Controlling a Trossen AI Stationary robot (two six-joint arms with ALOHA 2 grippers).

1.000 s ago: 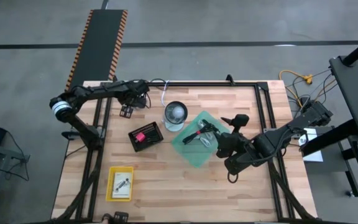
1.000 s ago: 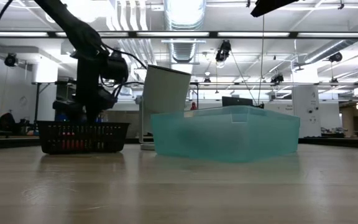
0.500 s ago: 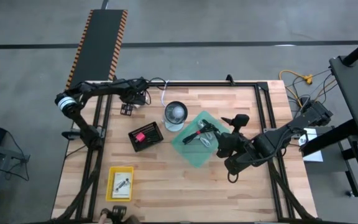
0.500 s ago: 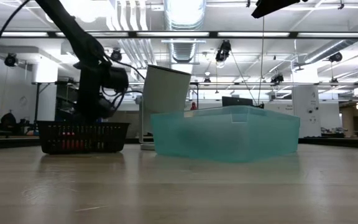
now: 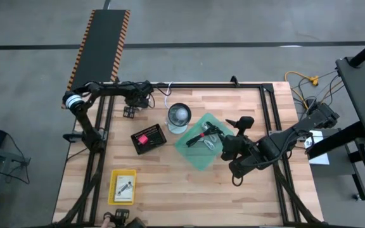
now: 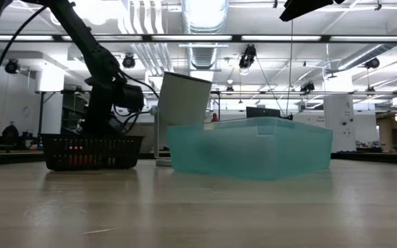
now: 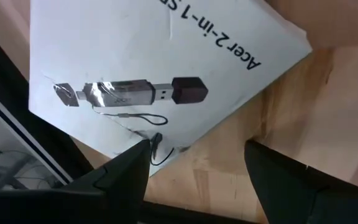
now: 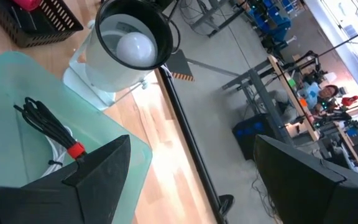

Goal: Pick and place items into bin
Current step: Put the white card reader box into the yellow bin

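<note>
My left gripper [image 7: 197,169] is open and hovers over a white packet [image 7: 166,68] printed with a USB stick and black lettering. The packet lies flat on the wood at the table's far left corner, and the fingers stand over its edge without touching it. In the high view this gripper [image 5: 143,96] is near the far edge. My right gripper [image 8: 191,180] is open above the teal bin [image 5: 198,155], at its right side [image 5: 224,140]. Inside the bin lie a black coiled cable with a red tie [image 8: 48,127] and white cable [image 8: 58,165].
A round white lamp [image 5: 179,116] stands just left of the bin. A black mesh basket [image 5: 148,138] holds a pink thing. A yellow tray [image 5: 123,186] sits near the front left. Bare wood spreads across the near side.
My left arm has swung toward the table's far edge and a little to the right, and its gripper has shifted a short way with it. My right arm and the things on the table have kept still.
</note>
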